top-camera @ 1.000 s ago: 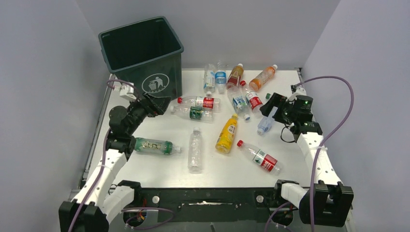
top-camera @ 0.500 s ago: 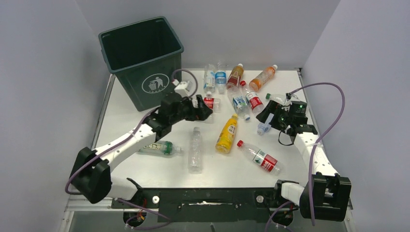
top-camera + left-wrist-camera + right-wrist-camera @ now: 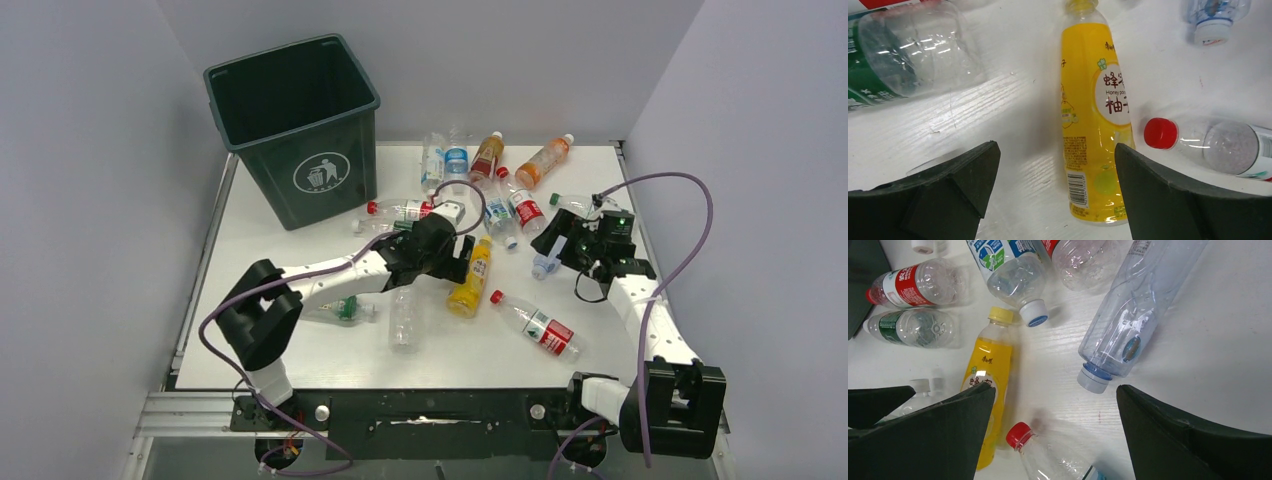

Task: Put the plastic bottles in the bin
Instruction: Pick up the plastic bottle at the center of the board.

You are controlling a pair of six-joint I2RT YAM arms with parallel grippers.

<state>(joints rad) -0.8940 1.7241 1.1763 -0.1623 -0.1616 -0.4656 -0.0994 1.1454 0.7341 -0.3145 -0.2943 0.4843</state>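
The dark green bin stands at the back left. Plastic bottles lie scattered over the white table. My left gripper hangs open just above the lower half of a yellow bottle, and its jaws hold nothing. My right gripper is open and empty too, low over a clear blue-capped bottle. A red-capped bottle lies just in front of both grippers.
Several more bottles cluster at the back centre, among them an orange one. A clear bare bottle and a green-labelled one lie under my stretched left arm. Grey walls close in both sides.
My left arm has swung from beside the bin rightward across the table to the yellow bottle. The right gripper has shifted only slightly by the blue-capped bottle.
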